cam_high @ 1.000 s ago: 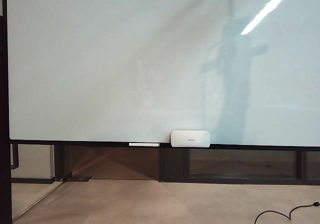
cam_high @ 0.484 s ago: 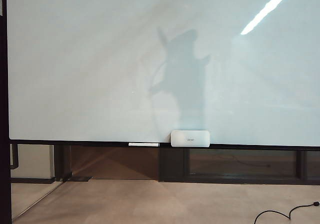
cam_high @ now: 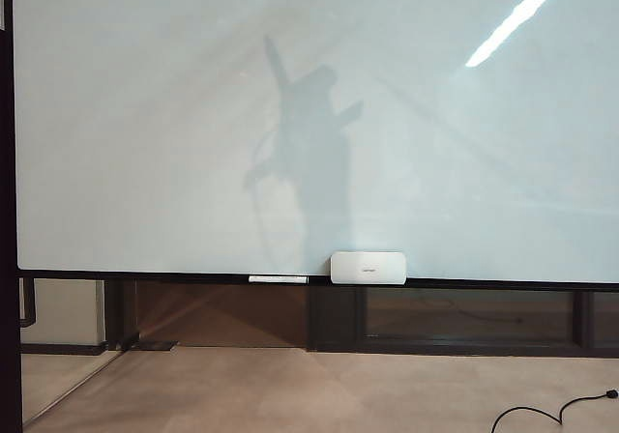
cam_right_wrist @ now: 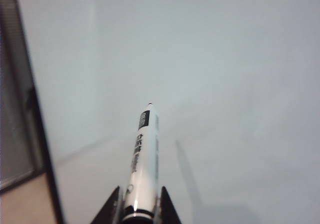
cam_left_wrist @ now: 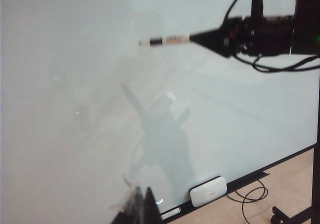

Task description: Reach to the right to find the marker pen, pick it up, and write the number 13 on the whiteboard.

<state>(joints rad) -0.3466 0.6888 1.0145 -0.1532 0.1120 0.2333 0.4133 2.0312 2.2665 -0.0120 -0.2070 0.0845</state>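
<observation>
Pickup looks done: the right gripper (cam_right_wrist: 138, 215) is clamped on the marker (cam_right_wrist: 142, 159), tip pointing at the board (cam_right_wrist: 225, 84) but not clearly touching. From the left wrist cam the marker (cam_left_wrist: 165, 40) and right gripper (cam_left_wrist: 200, 36) sit at about 1 o'clock, out in front of the board (cam_left_wrist: 75, 109). No strokes visible anywhere, so the 13 isn't started; left to do: bring tip to surface, draw 1, then 3. Exterior cam shows no arm, only its grey shadow at 12 o'clock above the white box (cam_high: 368, 268) on the board (cam_high: 145, 114) ledge, with a thin white stick (cam_high: 279, 279) just beside it at 9 o'clock. Left gripper (cam_left_wrist: 142, 209) is cut off at the frame edge, only dark finger tips show; it's closed. Tip-to-board gap hard to judge.
</observation>
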